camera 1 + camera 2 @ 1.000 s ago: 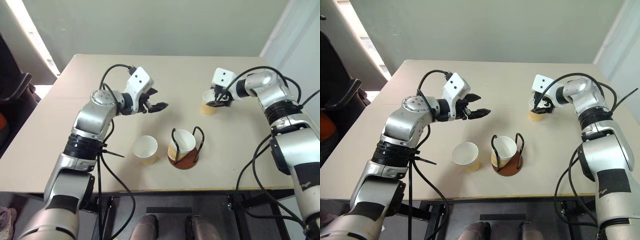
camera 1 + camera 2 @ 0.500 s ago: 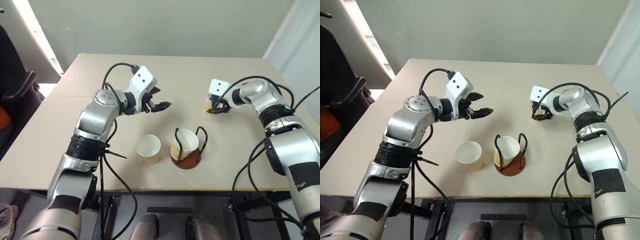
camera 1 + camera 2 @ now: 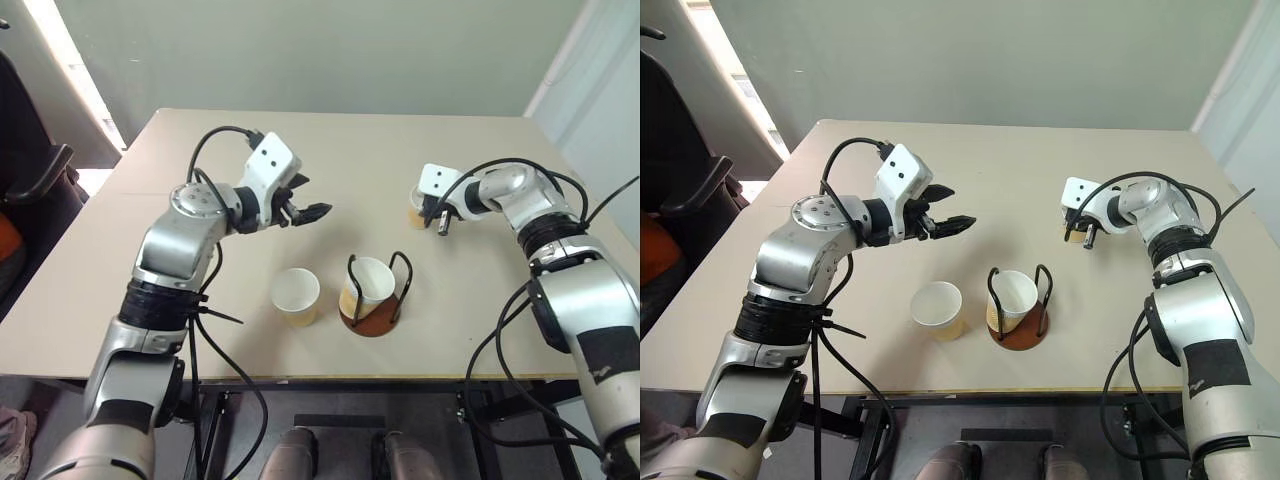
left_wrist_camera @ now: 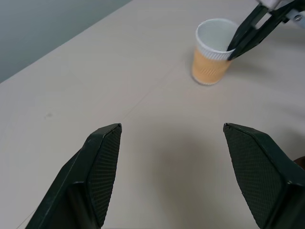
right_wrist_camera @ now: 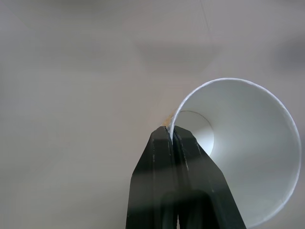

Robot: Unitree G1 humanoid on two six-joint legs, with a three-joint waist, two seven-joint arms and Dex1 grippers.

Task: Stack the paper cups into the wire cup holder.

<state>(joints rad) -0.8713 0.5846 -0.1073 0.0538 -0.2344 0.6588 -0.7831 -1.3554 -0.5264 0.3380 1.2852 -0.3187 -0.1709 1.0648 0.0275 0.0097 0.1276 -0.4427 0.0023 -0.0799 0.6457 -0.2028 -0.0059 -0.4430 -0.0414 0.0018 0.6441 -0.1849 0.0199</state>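
Observation:
A pale orange paper cup (image 4: 208,64) stands upright at the table's far right. My right gripper (image 5: 171,131) is shut on the wall of that cup at its rim, one finger inside and one outside. A second paper cup (image 3: 370,283) sits tilted inside the wire cup holder (image 3: 377,323), between its black loops on the reddish-brown base. Just left of the holder, a third paper cup (image 3: 296,293) stands loose on the table. My left gripper (image 3: 305,212) hangs open above the table's middle, nothing between its fingers.
The beige table (image 3: 350,140) has bare room at the back and on the left. Its front edge runs just below the holder. A dark chair (image 3: 30,185) stands off the table's left side.
My right gripper sank a little and closed on the rim of the far-right cup. The left arm stayed about where it was. The camera view shifted slightly.

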